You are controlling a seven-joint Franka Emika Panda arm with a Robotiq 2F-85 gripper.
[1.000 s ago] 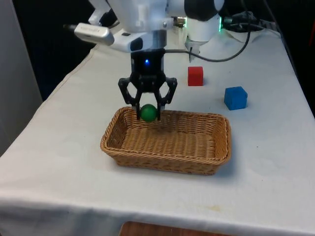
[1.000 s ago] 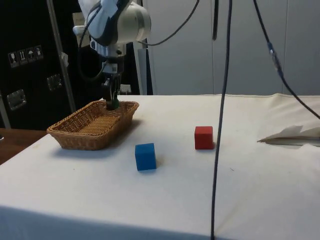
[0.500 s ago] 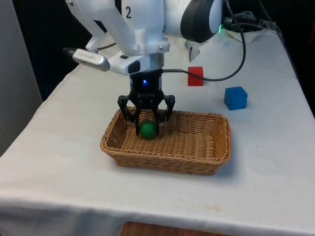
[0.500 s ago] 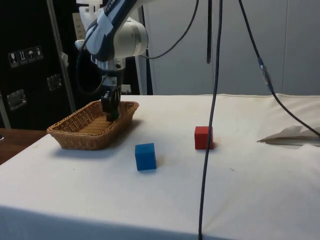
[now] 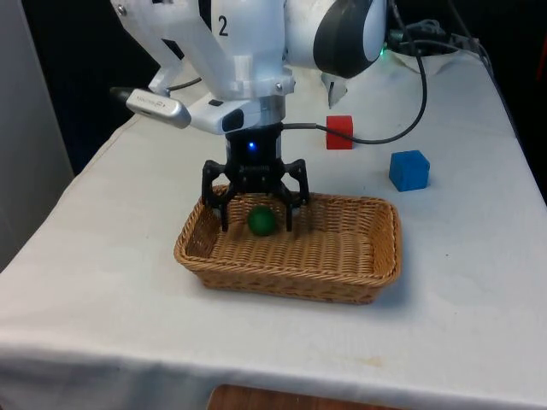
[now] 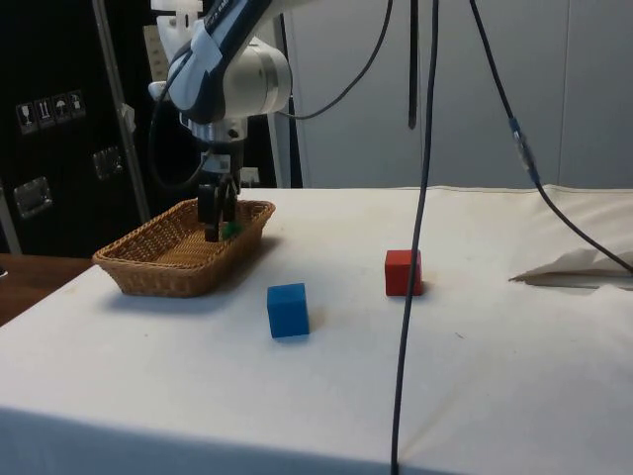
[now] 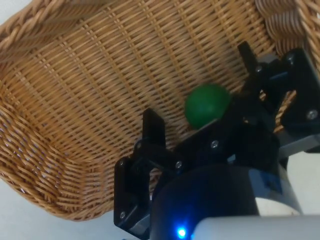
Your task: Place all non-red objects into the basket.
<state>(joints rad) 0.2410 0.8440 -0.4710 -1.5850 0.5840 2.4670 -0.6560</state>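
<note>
With its jaws spread wide, the gripper (image 5: 255,217) hung over the green ball (image 5: 261,221) lying free in the basket (image 5: 342,286), so the blue cube (image 5: 409,169), right of it, seemingly needed fetching next.

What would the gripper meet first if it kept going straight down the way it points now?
Most likely the basket's woven floor, as the green ball lies between the open jaws of the gripper inside the basket. The fingertips look close to the basket's woven floor, so they would likely touch that first; depth is unclear.
</note>
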